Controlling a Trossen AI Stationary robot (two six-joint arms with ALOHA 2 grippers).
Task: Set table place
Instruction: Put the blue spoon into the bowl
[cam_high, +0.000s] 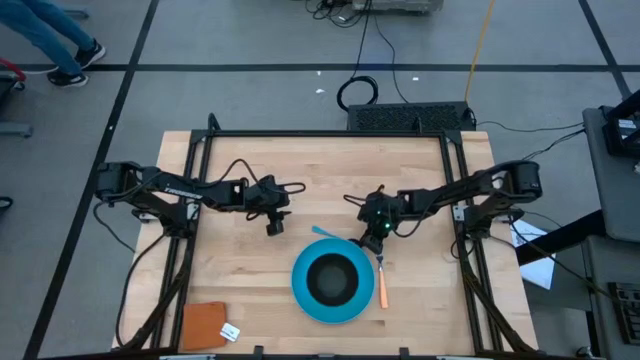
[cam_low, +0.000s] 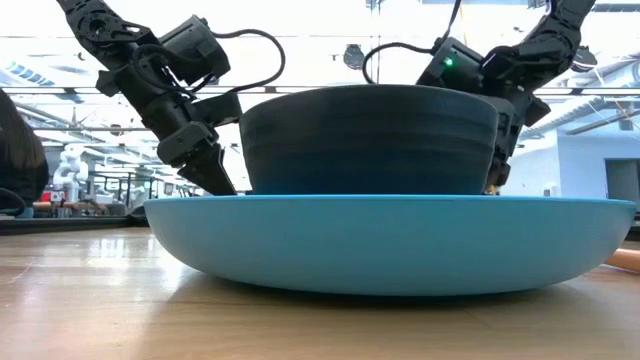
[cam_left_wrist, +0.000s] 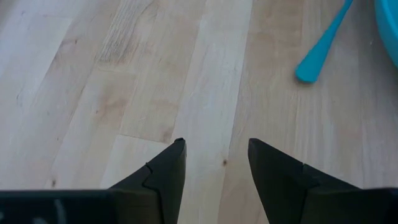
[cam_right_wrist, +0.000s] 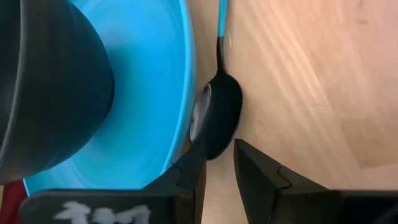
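The bright-blue plate (cam_high: 301, 292) lies on the table's near middle with the black bowl (cam_high: 330, 279) standing in it. The orange-handled fork (cam_high: 382, 288) lies on the wood along the plate's right side. The teal-handled spoon (cam_high: 326, 235) lies slanted just beyond the plate's far rim; its dark bowl (cam_right_wrist: 222, 112) rests beside the rim. My right gripper (cam_high: 372, 241) is low at the plate's far right, closing on the spoon's bowl end. My left gripper (cam_high: 275, 226) is open and empty over bare wood, left of the spoon and beyond the plate. My right gripper has the free end of the spoon's dark bowl (cam_right_wrist: 219, 148) between its two fingertips (cam_right_wrist: 200, 158). The fingers come slanting down and lie along the spoon. The spoon lies flat on the table, its teal handle (cam_right_wrist: 221, 15) pointing away from the gripper, next to the plate's rim.
A small brown-orange square with a white tag (cam_high: 205, 325) lies near the table's front left corner. The black frame rail (cam_high: 330, 133) runs along the table's edges. Bare wood (cam_high: 250, 275) lies left of the plate. A person's legs (cam_high: 60, 45) show on the floor at far left.
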